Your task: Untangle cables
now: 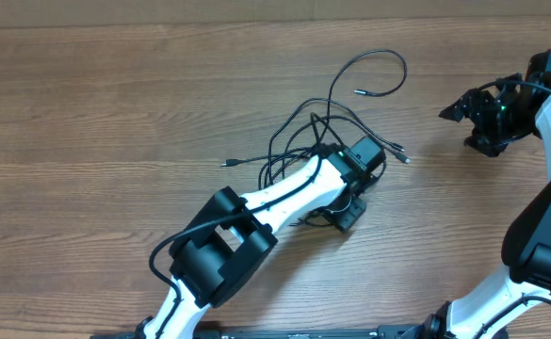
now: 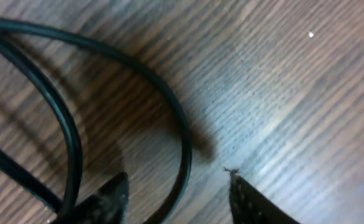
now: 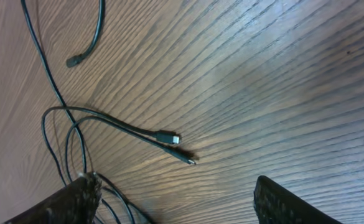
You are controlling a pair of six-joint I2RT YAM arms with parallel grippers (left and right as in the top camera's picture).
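Observation:
The cables (image 1: 305, 118) lie as a loose black tangle at the table's centre. One loop (image 1: 395, 58) runs up toward the back, and plug ends (image 1: 402, 154) trail to the right. My left gripper (image 1: 348, 213) points down at the tangle's near side. In the left wrist view, the left gripper (image 2: 177, 190) is open close to the wood, and a cable loop (image 2: 183, 140) runs loosely between its fingers (image 2: 110, 198). My right gripper (image 1: 459, 118) stands open at the right, clear of the cables. The right wrist view shows the right gripper (image 3: 178, 193) facing two plug ends (image 3: 169, 138).
The table (image 1: 115, 113) is bare brown wood. One stray plug (image 1: 226, 164) sticks out left of the tangle. Another cable end (image 3: 73, 61) lies apart at the upper left of the right wrist view. The left arm (image 1: 256, 212) crosses the near centre.

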